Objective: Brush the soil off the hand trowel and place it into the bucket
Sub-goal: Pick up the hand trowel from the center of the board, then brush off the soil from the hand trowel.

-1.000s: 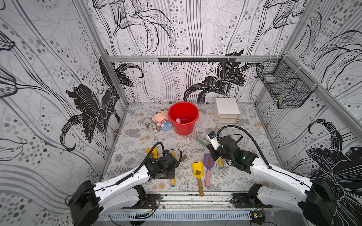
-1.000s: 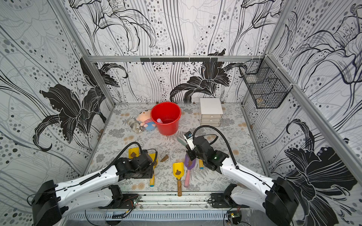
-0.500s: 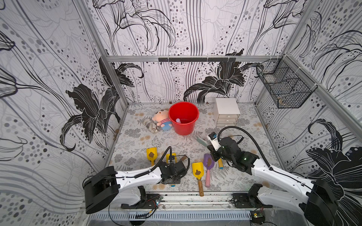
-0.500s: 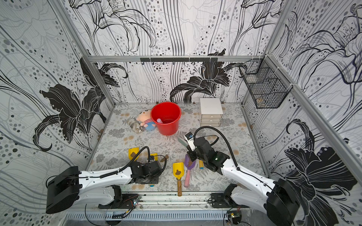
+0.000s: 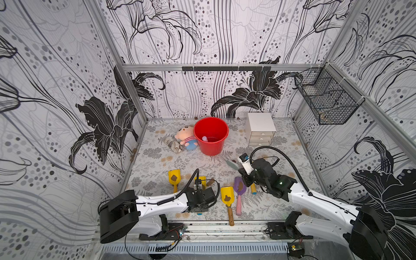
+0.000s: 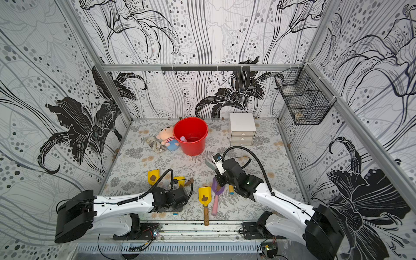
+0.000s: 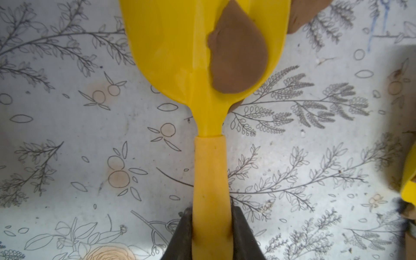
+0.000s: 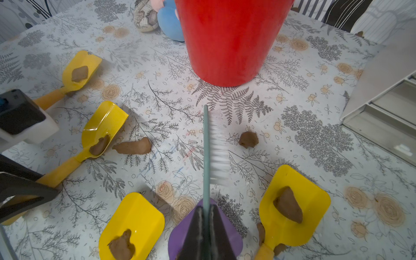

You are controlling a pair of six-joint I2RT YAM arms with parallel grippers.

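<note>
My left gripper (image 7: 211,213) is shut on the yellow handle of a hand trowel (image 7: 202,56) lying flat on the table. A brown clump of soil (image 7: 238,56) sits on its yellow blade (image 5: 202,180). Just off the blade tip another soil clump (image 8: 132,147) lies loose. My right gripper (image 8: 206,206) is shut on a brush (image 8: 206,153) with a teal handle and white bristles, held above the table over a purple trowel (image 5: 239,186). The red bucket (image 5: 211,135) stands upright at the back middle, also seen in a top view (image 6: 191,135).
Other soiled yellow trowels lie at the left (image 5: 174,179), the front middle (image 5: 227,197) and under my right arm (image 8: 292,202). A plush doll (image 5: 185,137) lies beside the bucket. A white drawer box (image 5: 260,128) stands at the back right. A wire basket (image 5: 326,101) hangs on the right wall.
My left arm has reached to the right and lowered onto the middle yellow trowel, and its jaws have shut on the handle. The right arm with the brush has hardly moved.
</note>
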